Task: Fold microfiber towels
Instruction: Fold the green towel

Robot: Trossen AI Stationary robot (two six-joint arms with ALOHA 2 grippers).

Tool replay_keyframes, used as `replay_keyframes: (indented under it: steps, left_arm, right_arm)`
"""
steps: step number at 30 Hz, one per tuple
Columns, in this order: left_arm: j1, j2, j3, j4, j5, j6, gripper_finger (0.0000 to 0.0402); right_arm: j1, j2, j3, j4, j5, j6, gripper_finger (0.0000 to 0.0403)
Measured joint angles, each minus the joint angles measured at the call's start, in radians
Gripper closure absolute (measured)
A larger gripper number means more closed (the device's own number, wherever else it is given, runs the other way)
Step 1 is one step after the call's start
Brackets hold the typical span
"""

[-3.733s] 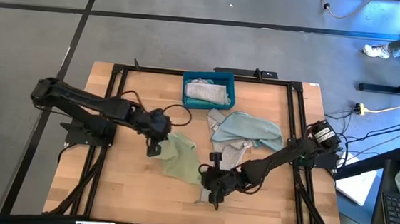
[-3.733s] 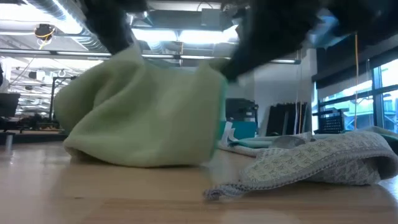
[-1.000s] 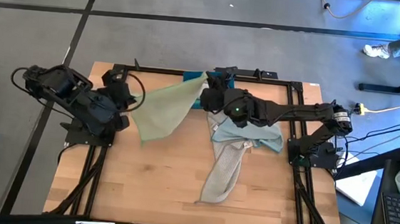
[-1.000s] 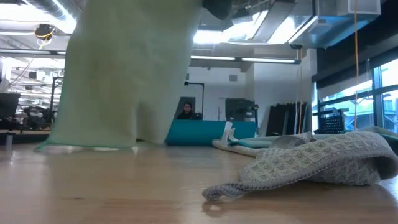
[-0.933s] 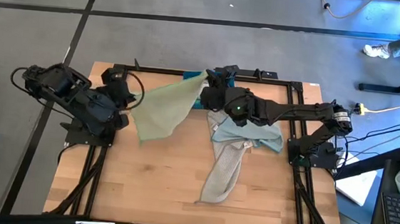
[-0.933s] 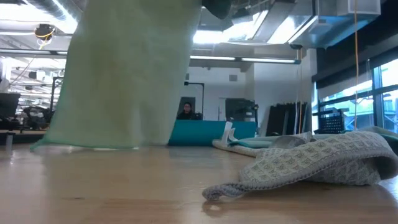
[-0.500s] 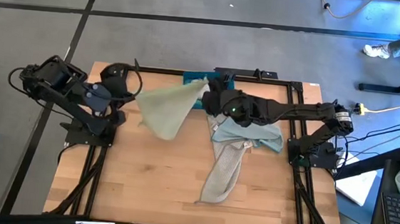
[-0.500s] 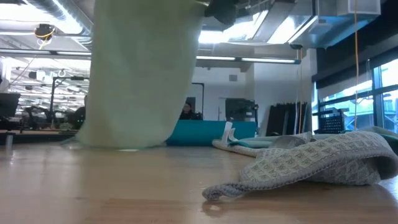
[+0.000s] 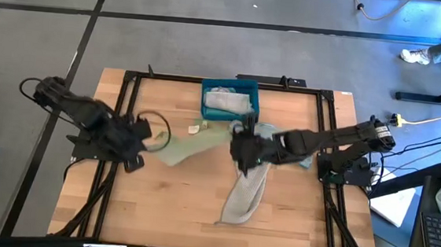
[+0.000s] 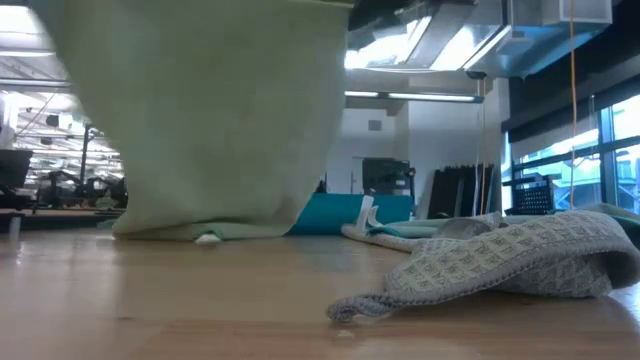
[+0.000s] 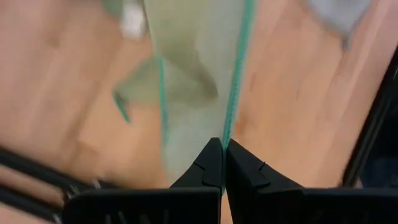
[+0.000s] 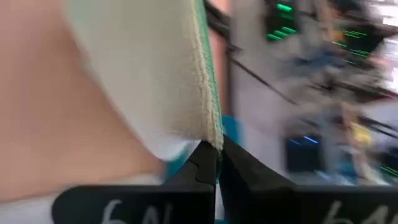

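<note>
- High view: the pale green towel [image 9: 190, 143] stretches between the left end effector [image 9: 142, 139] and the right end effector [image 9: 239, 143], sagging low over the wooden tabletop [image 9: 159, 205].
- Left wrist view: the fingers [image 11: 211, 165] are pressed together on a teal-stitched edge of that towel.
- Right wrist view: the fingers [image 12: 205, 163] likewise pinch a stitched edge, though the surroundings are blurred.
- Low view alone shows the towel's lower fold resting on the tabletop, and the waffle weave of the grey-beige towel [image 10: 500, 262] lying crumpled nearer the camera.
- From above, a pale blue towel [image 9: 293, 153] lies beside the right arm, and the teal bin [image 9: 230, 98] at the far edge holds what looks like another cloth.
</note>
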Motion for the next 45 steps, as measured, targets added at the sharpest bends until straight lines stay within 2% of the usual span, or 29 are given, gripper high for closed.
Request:
replay_keyframes:
  steps: [3, 6, 11, 15, 18, 25, 28, 31, 36, 45]
  left_arm:
    - [-0.070, 0.014, -0.052, 0.031, 0.059, -0.094, 0.0402]
    - [-0.140, 0.037, -0.054, 0.069, 0.067, -0.153, 0.0401]
    - [-0.219, 0.077, 0.023, 0.042, 0.023, -0.215, 0.0401]
    - [-0.250, 0.099, 0.092, -0.028, -0.059, -0.257, 0.0401]
    - [-0.252, 0.094, 0.119, -0.031, -0.112, -0.237, 0.0401]
    - [-0.221, 0.082, 0.124, -0.038, -0.185, -0.120, 0.0401]
    - [-0.184, 0.064, 0.125, -0.032, -0.201, -0.066, 0.0401]
    - [-0.149, 0.029, 0.140, -0.031, -0.219, -0.007, 0.0402]
    - [-0.110, -0.038, 0.212, -0.032, -0.264, 0.065, 0.0402]
    - [-0.070, -0.109, 0.253, -0.031, -0.283, 0.139, 0.0402]
  right_arm:
    - [0.066, -0.001, 0.000, -0.056, -0.085, 0.066, 0.0396]
    - [0.126, -0.002, 0.000, -0.065, -0.078, 0.090, 0.0396]
    - [0.169, -0.002, 0.042, -0.074, 0.002, 0.087, 0.0396]
    - [0.163, -0.002, 0.080, -0.070, 0.196, 0.083, 0.0396]
    - [0.127, -0.002, 0.085, -0.045, 0.277, 0.026, 0.0396]
    - [-0.006, 0.001, 0.085, 0.041, 0.259, -0.051, 0.0396]
    - [-0.061, 0.001, 0.085, 0.154, 0.290, -0.134, 0.0396]
    - [-0.095, 0.001, 0.085, 0.304, 0.345, -0.304, 0.0396]
    - [-0.118, 0.001, 0.085, 0.499, 0.364, -0.482, 0.0396]
    - [-0.135, 0.001, 0.085, 0.587, 0.357, -0.591, 0.0396]
